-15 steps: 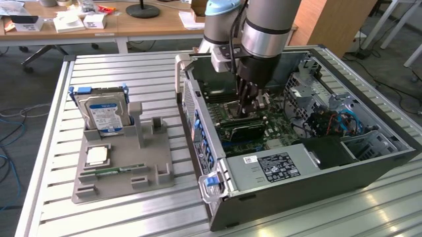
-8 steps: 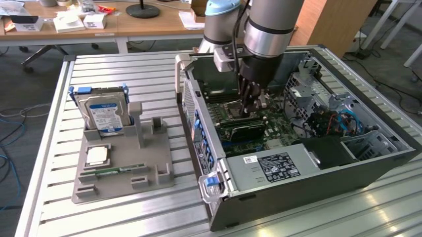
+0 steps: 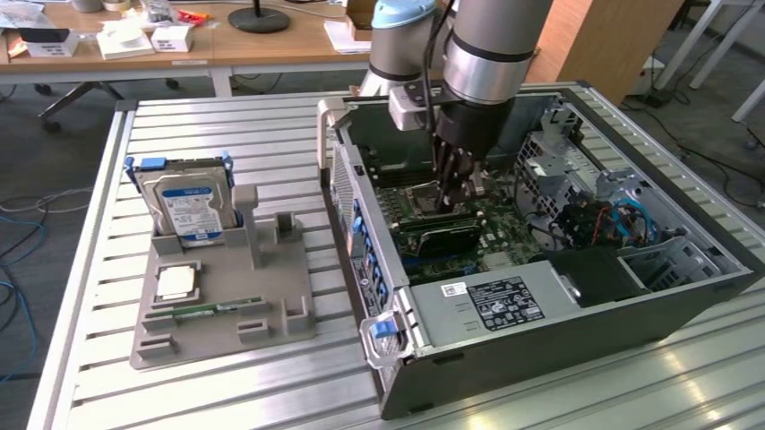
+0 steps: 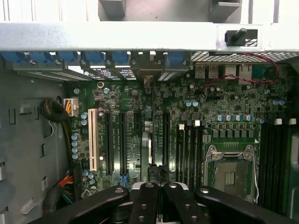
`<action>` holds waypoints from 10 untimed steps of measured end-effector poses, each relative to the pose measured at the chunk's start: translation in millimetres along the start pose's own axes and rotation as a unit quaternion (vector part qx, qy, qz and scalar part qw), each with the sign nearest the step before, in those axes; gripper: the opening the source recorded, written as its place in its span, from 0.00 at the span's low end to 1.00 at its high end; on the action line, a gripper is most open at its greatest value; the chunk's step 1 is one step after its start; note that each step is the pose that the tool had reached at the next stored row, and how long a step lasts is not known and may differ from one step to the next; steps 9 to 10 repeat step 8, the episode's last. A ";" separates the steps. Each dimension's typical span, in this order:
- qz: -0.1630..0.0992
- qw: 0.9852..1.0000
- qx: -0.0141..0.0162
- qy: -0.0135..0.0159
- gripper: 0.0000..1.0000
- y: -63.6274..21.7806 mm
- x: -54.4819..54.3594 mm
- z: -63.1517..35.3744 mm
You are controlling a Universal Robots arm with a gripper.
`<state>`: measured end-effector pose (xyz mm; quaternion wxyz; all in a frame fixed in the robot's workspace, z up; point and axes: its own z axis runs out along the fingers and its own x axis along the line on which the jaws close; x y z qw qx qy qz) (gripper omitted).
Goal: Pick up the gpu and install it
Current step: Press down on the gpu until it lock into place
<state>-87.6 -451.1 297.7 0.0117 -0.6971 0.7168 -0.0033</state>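
A ribbed aluminium desk (image 3: 239, 125) carries an open, dark sheet-metal computer case (image 3: 669, 305) laid on its side, its green motherboard (image 4: 224, 107) exposed. To the exterior view's left a grey moulded holder (image 3: 227, 331) is seen, with a silver hard drive (image 3: 185, 206) standing in it.

The gpu (image 4: 146, 144) is found inside the case: a thin, flat dark card set on edge in a long slot among the parallel black connectors, its metal bracket end lying toward the slotted rear wall. The pick-up is therefore judged done and the installation far along (whether the card is pushed fully home cannot be told).

The black claw (image 3: 460, 188) hangs directly over the card's upper edge, its fingers pressed together; whether the edge is pinched between them cannot be made out.
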 end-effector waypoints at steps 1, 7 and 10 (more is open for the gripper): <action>0.000 1.000 0.000 0.000 0.10 -0.2 0.0 0.0; 0.000 1.000 0.000 0.000 0.10 -1.3 0.0 0.0; 0.000 1.000 0.000 0.000 0.10 -1.5 0.0 0.0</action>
